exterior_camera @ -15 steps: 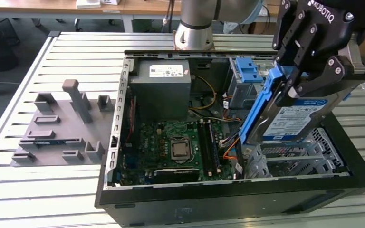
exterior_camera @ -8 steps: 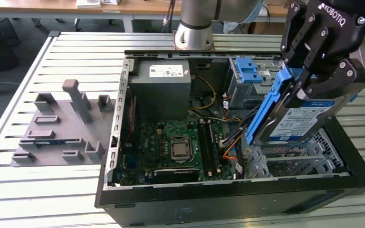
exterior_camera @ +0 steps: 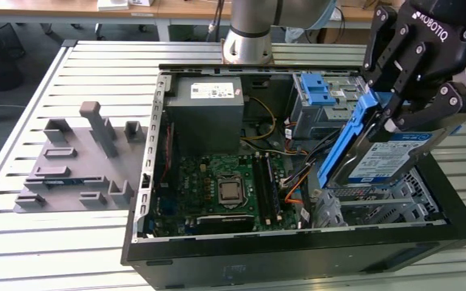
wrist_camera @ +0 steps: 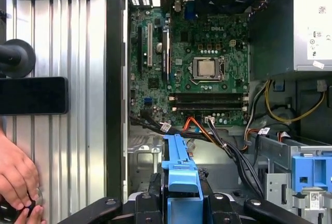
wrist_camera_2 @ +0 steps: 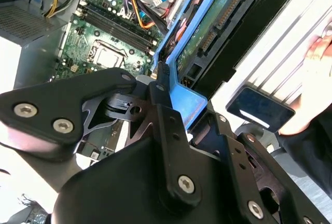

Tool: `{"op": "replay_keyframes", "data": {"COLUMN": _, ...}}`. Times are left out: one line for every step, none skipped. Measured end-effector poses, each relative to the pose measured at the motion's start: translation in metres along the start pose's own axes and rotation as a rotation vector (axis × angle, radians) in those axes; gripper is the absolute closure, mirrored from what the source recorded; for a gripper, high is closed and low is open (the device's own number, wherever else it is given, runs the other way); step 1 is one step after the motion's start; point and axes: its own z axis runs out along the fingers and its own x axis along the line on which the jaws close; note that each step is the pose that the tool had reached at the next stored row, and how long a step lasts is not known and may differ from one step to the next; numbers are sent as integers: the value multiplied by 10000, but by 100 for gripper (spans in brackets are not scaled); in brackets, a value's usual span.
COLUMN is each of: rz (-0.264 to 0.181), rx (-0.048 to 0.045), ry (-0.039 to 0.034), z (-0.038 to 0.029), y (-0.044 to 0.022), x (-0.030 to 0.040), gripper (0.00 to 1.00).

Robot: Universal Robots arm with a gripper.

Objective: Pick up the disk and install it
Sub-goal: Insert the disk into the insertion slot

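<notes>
Picking up is done: gripper [exterior_camera: 399, 118] pinches the disk [exterior_camera: 391, 159] by its blue bracket, tilted above the open computer case [exterior_camera: 298, 254], not yet put in its bay.

- The exterior view looks down from high and in front onto the open computer case [exterior_camera: 298, 248] lying on a slatted metal table [exterior_camera: 47, 242]; the arm's base [exterior_camera: 247, 42] stands at twelve o'clock beyond the case, and a grey fixture block [exterior_camera: 79, 163] lies at nine o'clock.
- The first wrist view faces almost straight down into the case from just behind the gripper [wrist_camera: 181, 203], with the motherboard [wrist_camera: 192, 63] ahead of it.
- The second wrist view sits very close behind the gripper [wrist_camera_2: 161, 105], tilted, looking along the disk [wrist_camera_2: 207, 32].
- All three views share the motherboard and its CPU socket [exterior_camera: 230, 190]; both wrist views share the disk's blue bracket [wrist_camera: 179, 172] and a person's hand [wrist_camera: 15, 177] on the table.
</notes>
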Motion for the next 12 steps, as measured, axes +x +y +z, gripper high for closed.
{"op": "replay_keyframes", "data": {"rz": 0, "rx": 0, "ry": 0, "z": 12, "y": -34, "x": 3, "gripper": 64}}
{"op": "replay_keyframes", "data": {"rz": 0, "rx": 0, "ry": -1, "z": 18, "y": -47, "x": 4, "gripper": 64}}
{"op": "replay_keyframes", "data": {"rz": 0, "rx": 0, "ry": 0, "z": 22, "y": -61, "x": 3, "gripper": 64}}
{"op": "replay_keyframes", "data": {"rz": 1, "rx": 0, "ry": 2, "z": 25, "y": -75, "x": 4, "gripper": 64}}
{"op": "replay_keyframes", "data": {"rz": 0, "rx": 0, "ry": 1, "z": 29, "y": -90, "x": 4, "gripper": 64}}
{"op": "replay_keyframes", "data": {"rz": 0, "rx": 0, "ry": 2, "z": 32, "y": -106, "x": 4, "gripper": 64}}
{"op": "replay_keyframes", "data": {"rz": 1, "rx": 0, "ry": 2, "z": 36, "y": -123, "x": 3, "gripper": 64}}
{"op": "replay_keyframes", "data": {"rz": 0, "rx": 0, "ry": 1, "z": 39, "y": -138, "x": 3, "gripper": 64}}
{"op": "replay_keyframes", "data": {"rz": 0, "rx": 0, "ry": 2, "z": 41, "y": -153, "x": 3, "gripper": 64}}
{"op": "replay_keyframes", "data": {"rz": 0, "rx": 0, "ry": 2, "z": 44, "y": -165, "x": 2, "gripper": 64}}
{"op": "replay_keyframes", "data": {"rz": 0, "rx": 0, "ry": 2, "z": 47, "y": -177, "x": 2, "gripper": 64}}
{"op": "replay_keyframes", "data": {"rz": 1, "rx": 0, "ry": 2, "z": 49, "y": -191, "x": 2, "gripper": 64}}
